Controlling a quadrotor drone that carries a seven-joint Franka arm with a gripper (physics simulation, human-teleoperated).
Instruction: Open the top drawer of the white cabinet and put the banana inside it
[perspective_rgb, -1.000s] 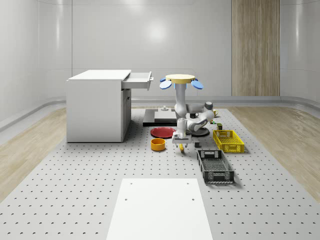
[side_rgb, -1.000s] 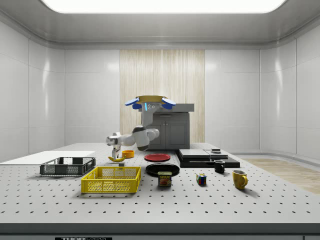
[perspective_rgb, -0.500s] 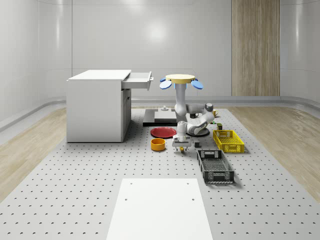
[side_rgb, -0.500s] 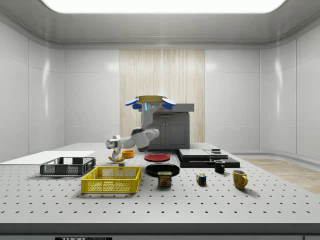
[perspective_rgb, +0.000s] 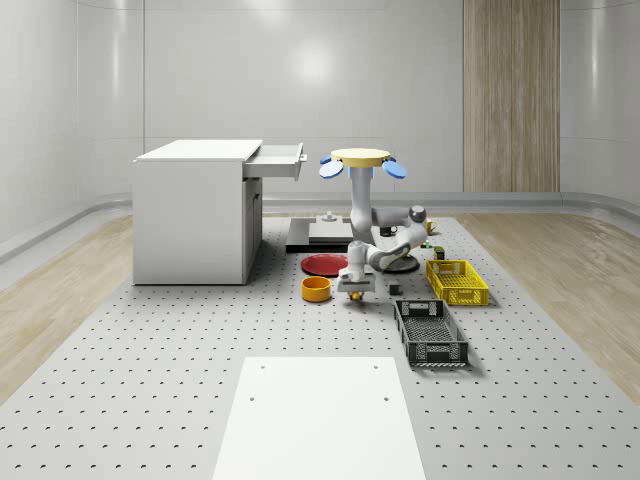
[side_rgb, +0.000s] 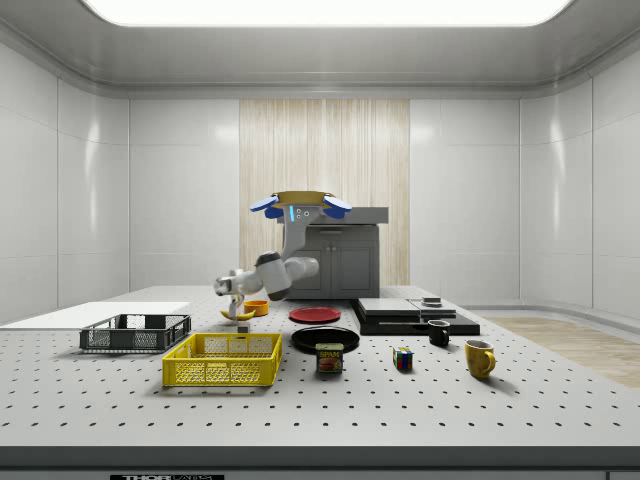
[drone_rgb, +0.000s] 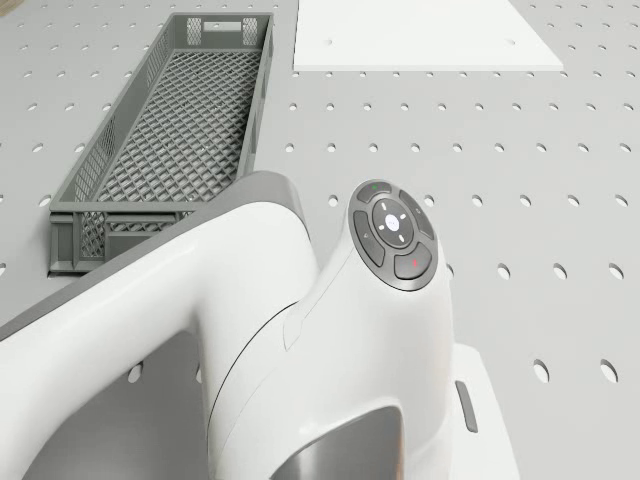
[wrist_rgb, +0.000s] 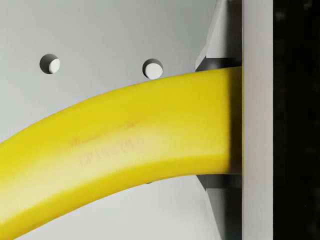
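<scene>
Here, the drone hovers in the middle of the whole-scene view, just right of the white cabinet, whose top drawer stands pulled out toward it. The arm bends down from the drone toward the perforated table. The gripper hangs low at frame centre, pointing down, just right of an orange bowl and left of a grey crate.

In the side view, the gripper sits left of centre with the banana clamped in it, lifted a little above the table, behind a yellow basket.

In the wrist view, the banana curves from lower left to centre right, where it passes between the two fingers, under the gripper's body along the right edge. Both fingers are in frame, one above the banana and one below it.

A red plate lies behind the gripper in the whole-scene view. The drone view has the arm filling the lower half and the grey crate at upper left.
</scene>
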